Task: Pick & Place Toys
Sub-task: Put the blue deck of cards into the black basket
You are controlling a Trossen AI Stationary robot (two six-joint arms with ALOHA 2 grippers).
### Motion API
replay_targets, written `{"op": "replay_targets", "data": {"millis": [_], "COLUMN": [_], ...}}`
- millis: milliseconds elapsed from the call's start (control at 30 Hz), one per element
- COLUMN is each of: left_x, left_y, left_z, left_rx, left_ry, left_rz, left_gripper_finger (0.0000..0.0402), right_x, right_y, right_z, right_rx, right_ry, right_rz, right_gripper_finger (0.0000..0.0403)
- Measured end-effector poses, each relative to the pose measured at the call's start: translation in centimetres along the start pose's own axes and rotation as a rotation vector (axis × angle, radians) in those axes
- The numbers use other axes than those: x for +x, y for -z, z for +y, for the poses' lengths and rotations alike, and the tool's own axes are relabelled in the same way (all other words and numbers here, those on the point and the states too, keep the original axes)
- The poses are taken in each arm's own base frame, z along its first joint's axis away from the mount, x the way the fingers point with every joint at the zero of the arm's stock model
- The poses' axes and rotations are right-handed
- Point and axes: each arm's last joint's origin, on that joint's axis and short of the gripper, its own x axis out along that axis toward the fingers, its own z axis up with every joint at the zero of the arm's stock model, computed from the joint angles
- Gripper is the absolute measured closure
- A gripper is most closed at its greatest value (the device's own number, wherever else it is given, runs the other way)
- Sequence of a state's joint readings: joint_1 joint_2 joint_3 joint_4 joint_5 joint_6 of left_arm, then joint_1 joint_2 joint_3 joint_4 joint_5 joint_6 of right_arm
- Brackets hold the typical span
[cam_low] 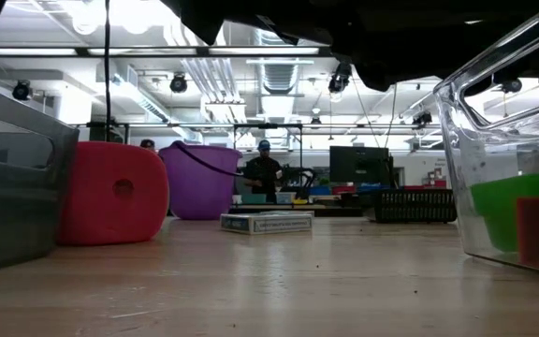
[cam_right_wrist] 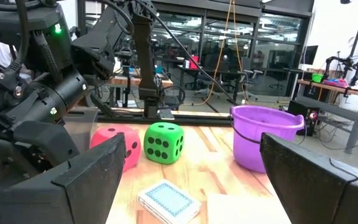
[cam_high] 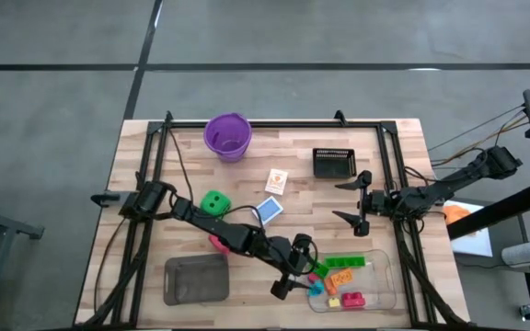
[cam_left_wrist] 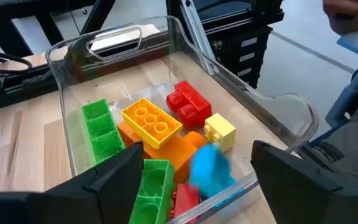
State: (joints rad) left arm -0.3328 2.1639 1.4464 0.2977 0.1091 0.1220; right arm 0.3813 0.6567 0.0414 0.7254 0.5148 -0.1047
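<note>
- No writing can be read on the card box (cam_low: 267, 222) lying on the desk (cam_high: 293, 207).
- The clear tray (cam_left_wrist: 185, 46) (landmark) holds green, yellow, red, orange bricks (cam_left_wrist: 151, 123); a blurred blue brick (cam_left_wrist: 210, 167) is above them.
- Left gripper (cam_left_wrist: 194, 180) is over the tray, jaws apart, gripping nothing.
- Right gripper (cam_high: 355, 202) is beyond the tray, jaws wide.
- Farther off: green die (cam_right_wrist: 164, 142), red die (cam_right_wrist: 118, 145), purple cup (cam_high: 227, 136).

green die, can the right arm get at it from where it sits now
Probably yes. The green die stands beside the red die on bare wood ahead of the open right gripper, with only a flat blue-backed card lying between them. The left arm's links run close beside the die.
</note>
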Motion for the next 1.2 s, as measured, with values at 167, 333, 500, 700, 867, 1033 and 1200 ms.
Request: {"op": "replay_targets", "data": {"millis": [167, 333, 500, 700, 867, 1033, 1200], "left_x": [0.0, -0.4, -1.3, -4.1, -8.7, -14.8, -21.3], "left_y": [-0.2, -0.9, -2.1, -2.1, -1.3, 0.1, 1.8], "left_z": [0.0, 0.0, 0.1, 0.2, 0.4, 1.3, 1.2], "left_rx": [0.005, 0.046, 0.066, 0.087, 0.091, 0.047, 0.032], "left_ry": [-0.001, -0.008, -0.052, -0.136, -0.181, -0.236, -0.287], "left_rz": [-0.004, -0.028, -0.055, -0.104, -0.15, -0.127, -0.174], "left_gripper_finger": [0.0101, 0.0101, 0.0101, 0.0101, 0.0101, 0.0101, 0.0101], "right_x": [0.0, 0.0, 0.0, 0.1, 0.2, 0.2, 0.2], "right_y": [0.0, 0.0, 0.0, 0.2, 0.4, 0.4, 0.4], "right_z": [0.0, 0.0, 0.0, 0.1, 0.1, 0.1, 0.1], "right_rx": [0.0, -0.001, -0.002, -0.008, -0.014, -0.013, -0.009], "right_ry": [0.0, 0.0, 0.0, -0.001, -0.002, -0.002, -0.001], "right_rz": [0.0, 0.002, 0.003, 0.015, 0.025, 0.026, 0.023], "right_gripper_finger": [0.004, 0.004, 0.004, 0.004, 0.004, 0.004, 0.004]}}
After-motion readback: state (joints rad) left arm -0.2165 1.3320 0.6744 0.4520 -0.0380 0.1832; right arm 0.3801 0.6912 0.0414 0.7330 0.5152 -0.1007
